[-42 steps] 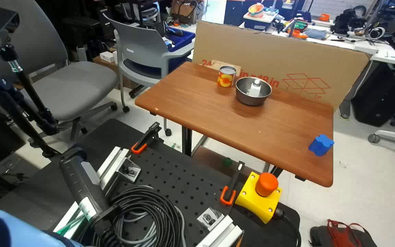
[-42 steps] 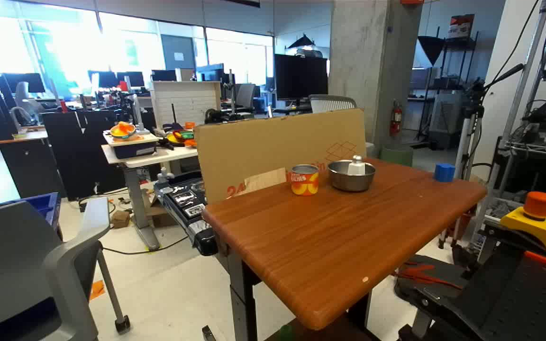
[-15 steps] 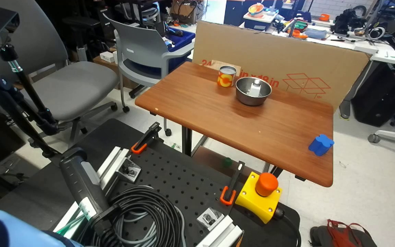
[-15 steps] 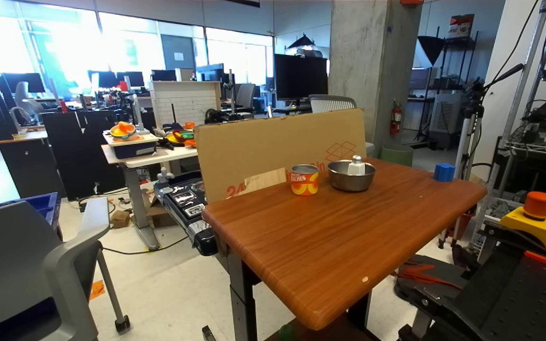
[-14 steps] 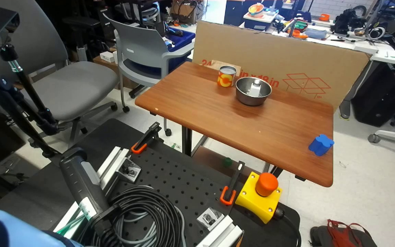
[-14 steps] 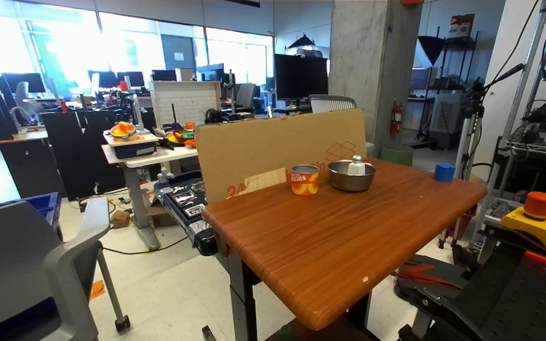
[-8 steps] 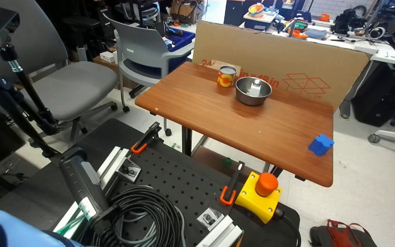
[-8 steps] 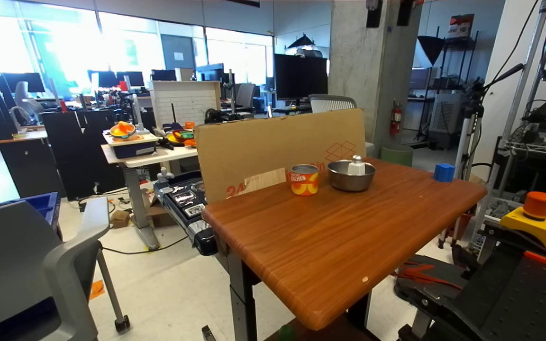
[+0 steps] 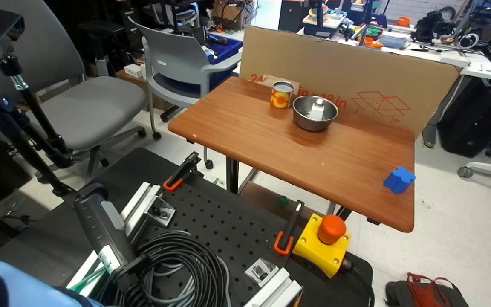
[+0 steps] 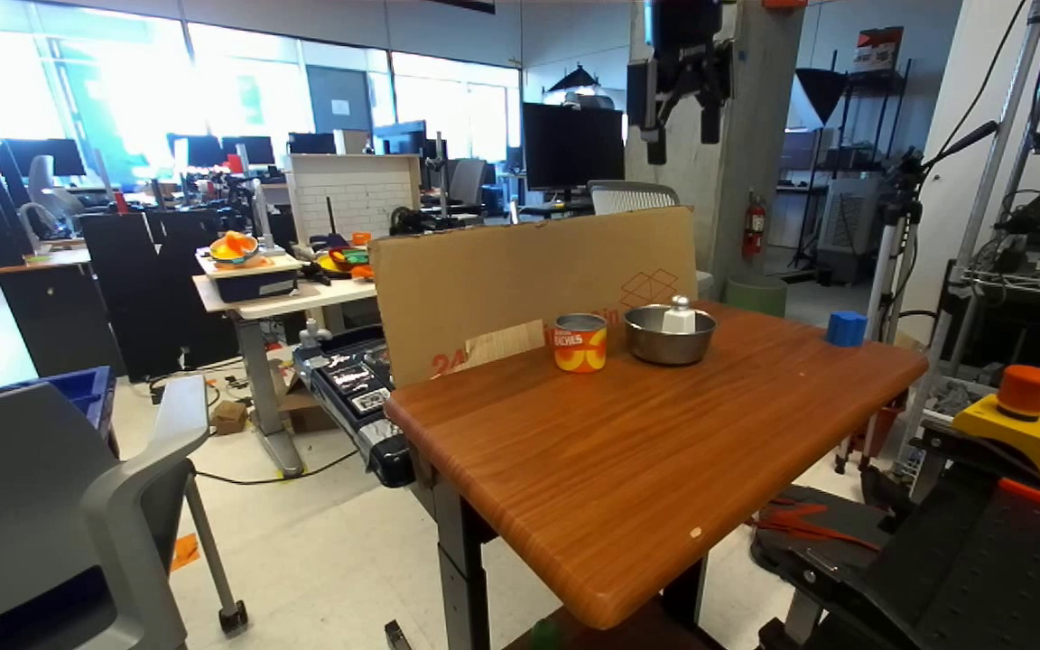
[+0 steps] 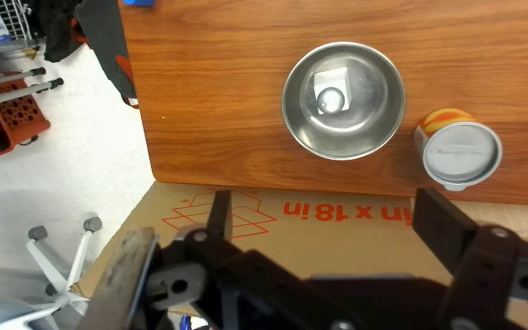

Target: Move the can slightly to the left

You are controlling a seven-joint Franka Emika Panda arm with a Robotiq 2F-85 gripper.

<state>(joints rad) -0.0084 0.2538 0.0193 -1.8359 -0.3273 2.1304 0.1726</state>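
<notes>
The claw (image 11: 322, 197) hangs well above the wood-grain worktop (image 10: 646, 451), its two fingers spread wide and holding nothing. The peach can (image 10: 580, 349) stands upright near the worktop's edge, by the printed cardboard panel (image 9: 348, 64); the metal bowl (image 10: 670, 350) is just beside it, a gap between them. A white, ball-topped piece (image 11: 332, 88) sits in the bowl. In both exterior views a lobed blue block (image 9: 399, 180) sits well apart, near another edge.
</notes>
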